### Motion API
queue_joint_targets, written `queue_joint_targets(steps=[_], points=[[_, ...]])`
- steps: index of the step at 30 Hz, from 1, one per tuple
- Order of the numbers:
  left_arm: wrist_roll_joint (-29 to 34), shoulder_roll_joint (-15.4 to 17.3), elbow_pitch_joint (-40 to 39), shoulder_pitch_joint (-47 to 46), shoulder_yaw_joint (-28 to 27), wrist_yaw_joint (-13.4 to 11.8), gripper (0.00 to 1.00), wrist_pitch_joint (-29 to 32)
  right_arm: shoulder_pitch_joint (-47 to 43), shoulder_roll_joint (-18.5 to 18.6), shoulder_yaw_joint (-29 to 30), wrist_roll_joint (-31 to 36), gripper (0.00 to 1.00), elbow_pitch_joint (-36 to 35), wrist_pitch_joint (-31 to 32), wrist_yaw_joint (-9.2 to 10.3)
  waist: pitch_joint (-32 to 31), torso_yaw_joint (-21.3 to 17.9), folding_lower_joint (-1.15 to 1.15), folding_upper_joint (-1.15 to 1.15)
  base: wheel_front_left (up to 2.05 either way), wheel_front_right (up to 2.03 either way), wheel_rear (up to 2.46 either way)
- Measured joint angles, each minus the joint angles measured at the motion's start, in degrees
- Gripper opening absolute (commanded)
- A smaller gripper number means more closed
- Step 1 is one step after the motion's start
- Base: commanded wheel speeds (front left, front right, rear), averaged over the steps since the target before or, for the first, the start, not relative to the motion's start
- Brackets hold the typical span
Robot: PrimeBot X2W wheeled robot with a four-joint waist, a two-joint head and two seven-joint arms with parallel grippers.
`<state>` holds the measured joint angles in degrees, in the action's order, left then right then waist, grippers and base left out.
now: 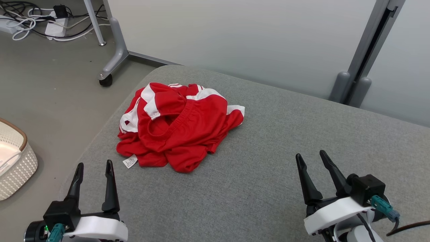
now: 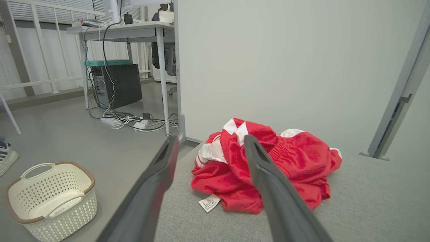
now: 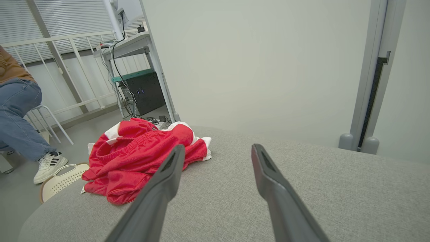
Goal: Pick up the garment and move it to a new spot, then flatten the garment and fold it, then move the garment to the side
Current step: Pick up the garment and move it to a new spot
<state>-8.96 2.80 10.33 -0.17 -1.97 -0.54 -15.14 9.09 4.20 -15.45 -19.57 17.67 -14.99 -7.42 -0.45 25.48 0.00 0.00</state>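
Observation:
A red garment with white stripes (image 1: 181,127) lies crumpled in a heap on the grey padded surface (image 1: 268,161), toward its left far part; a white care label pokes out at its near left. My left gripper (image 1: 94,165) stands open just in front of the heap's near left corner, apart from it. My right gripper (image 1: 311,155) is open too, well to the right of the heap. The left wrist view has the garment (image 2: 289,161) beyond and between its open fingers (image 2: 265,168). From the right wrist, the garment (image 3: 134,158) lies ahead to the left of the fingers (image 3: 168,171).
A white perforated basket (image 1: 13,158) stands on the floor left of the surface. A wheeled frame leg (image 1: 114,50) and cables (image 1: 43,20) lie at the far left. A pale wall panel with grey posts (image 1: 356,74) backs the surface. A seated person's leg and shoe (image 3: 30,134) are at the far left.

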Motion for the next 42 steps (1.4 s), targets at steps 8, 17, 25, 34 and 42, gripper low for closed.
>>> queue_joint_targets(steps=[8,17,25,34,42], points=[[-2.48,0.25,1.62,-1.6,-0.42,1.12,1.0,1.32,1.12,0.48,-0.05,0.0,1.0,-3.41,0.0,0.0,1.49,-1.36,0.0,0.0,0.0,0.0,0.0],[-8.5,6.01,3.56,-14.09,-0.91,5.03,0.96,20.33,2.97,2.36,0.43,0.36,1.0,-5.97,0.0,0.0,5.93,-5.09,0.0,0.0,0.0,0.0,0.0],[-13.32,13.97,10.46,-24.26,0.14,7.12,1.0,37.33,5.46,3.67,0.12,0.36,1.0,-7.22,0.0,0.0,10.53,-9.85,0.0,0.0,0.0,0.0,0.0],[-18.31,20.19,21.75,-30.59,2.25,7.79,1.0,48.16,8.06,4.55,-0.11,-0.02,1.0,-7.99,0.0,0.0,15.03,-15.32,0.0,0.0,0.0,0.0,0.0],[-21.03,22.43,28.14,-32.23,3.53,7.81,0.0,47.67,8.99,4.6,0.2,-0.13,1.0,-8.58,0.0,0.0,18.05,-18.91,0.0,0.0,0.0,0.0,0.0]])
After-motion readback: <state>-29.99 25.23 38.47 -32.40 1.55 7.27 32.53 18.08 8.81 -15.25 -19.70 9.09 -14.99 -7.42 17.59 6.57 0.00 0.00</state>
